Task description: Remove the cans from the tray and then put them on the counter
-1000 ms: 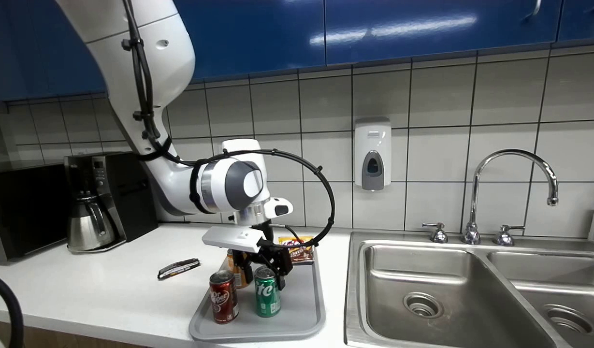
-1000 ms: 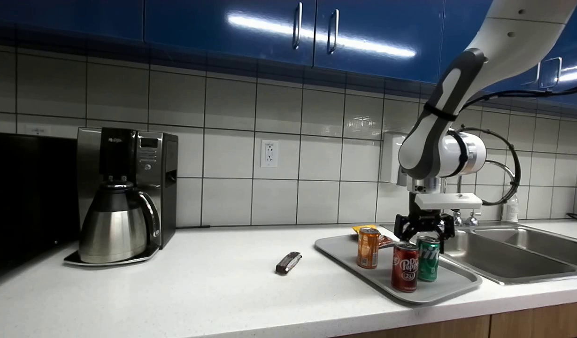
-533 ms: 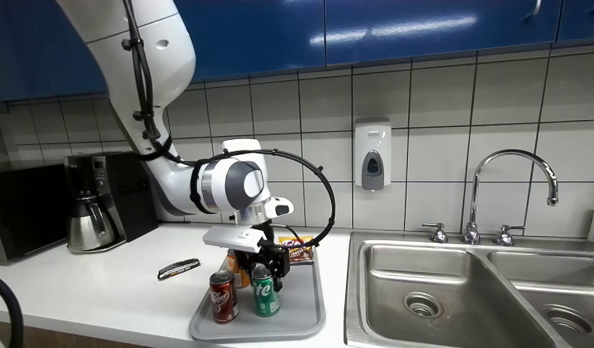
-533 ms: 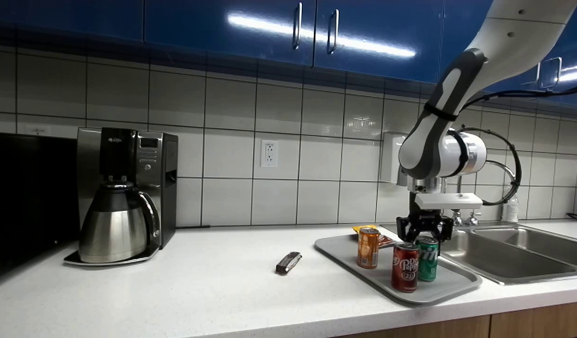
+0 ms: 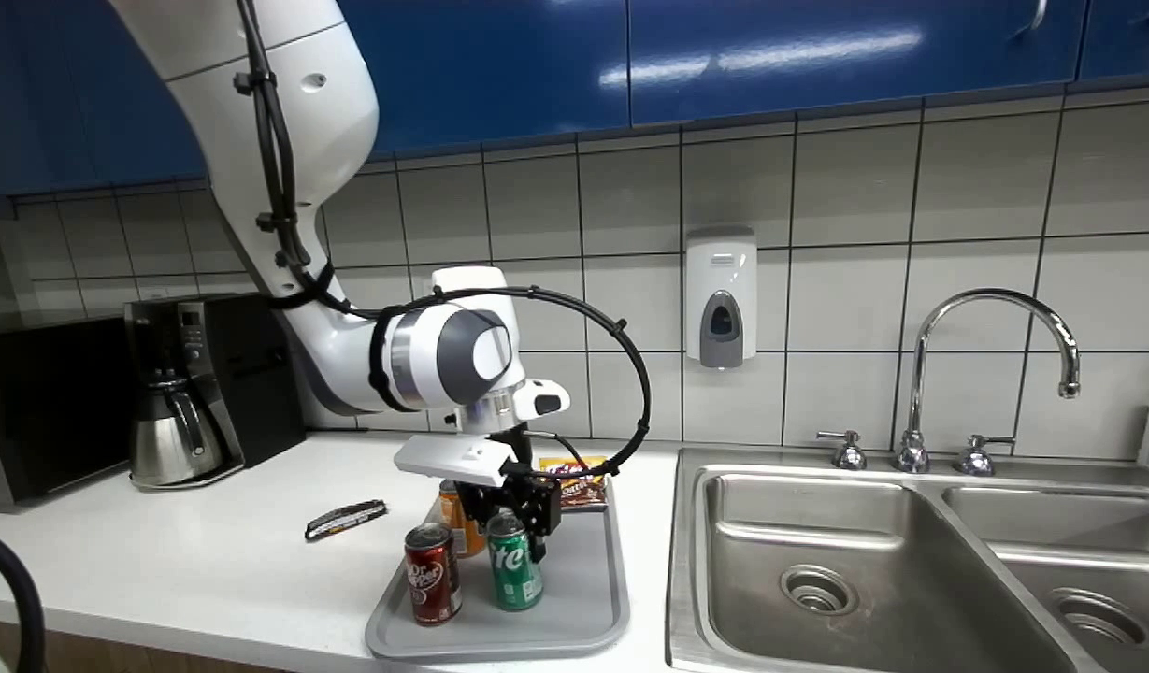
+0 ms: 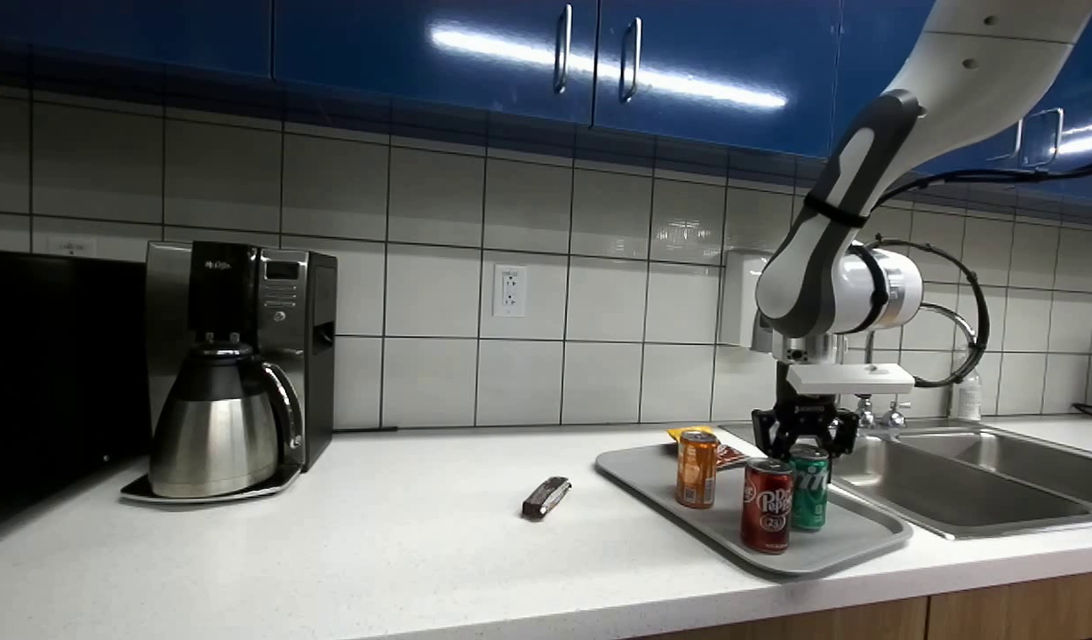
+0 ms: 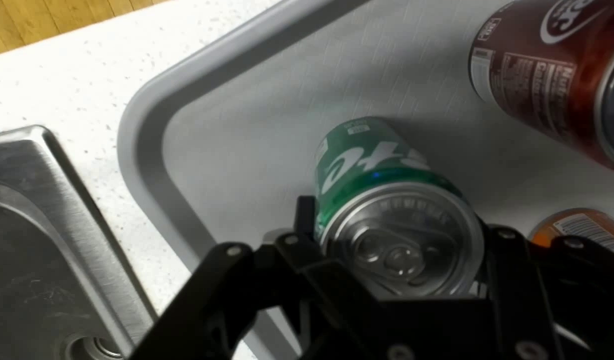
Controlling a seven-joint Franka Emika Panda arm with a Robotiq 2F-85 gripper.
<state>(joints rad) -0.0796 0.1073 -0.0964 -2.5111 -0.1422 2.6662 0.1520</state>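
My gripper [image 7: 395, 230] is shut on the green can [image 7: 371, 160], with one black finger [image 7: 305, 215] against its side near the top and the other partly hidden behind the lid. That can [image 5: 515, 570] leans slightly in an exterior view, at the right part of the grey tray [image 5: 583, 598]; whether its base touches the tray I cannot tell. The dark red can [image 6: 766, 507] stands upright beside it on the tray. Farther back on the tray is the orange can [image 6: 697, 471], partly covered by the gripper in an exterior view. The pale counter [image 6: 403, 551] extends around the tray.
A yellow-brown snack packet [image 5: 579, 486] lies at the tray's back end. On the counter rests a small dark wrapped bar [image 6: 546, 498]. The coffee maker [image 6: 235, 382] stands by the wall, and the steel sink [image 5: 817, 523] borders the tray's other side.
The jaws have come together from either side of the green can and now grip it. The can has shifted a little sideways, tipped slightly and its top sits marginally higher.
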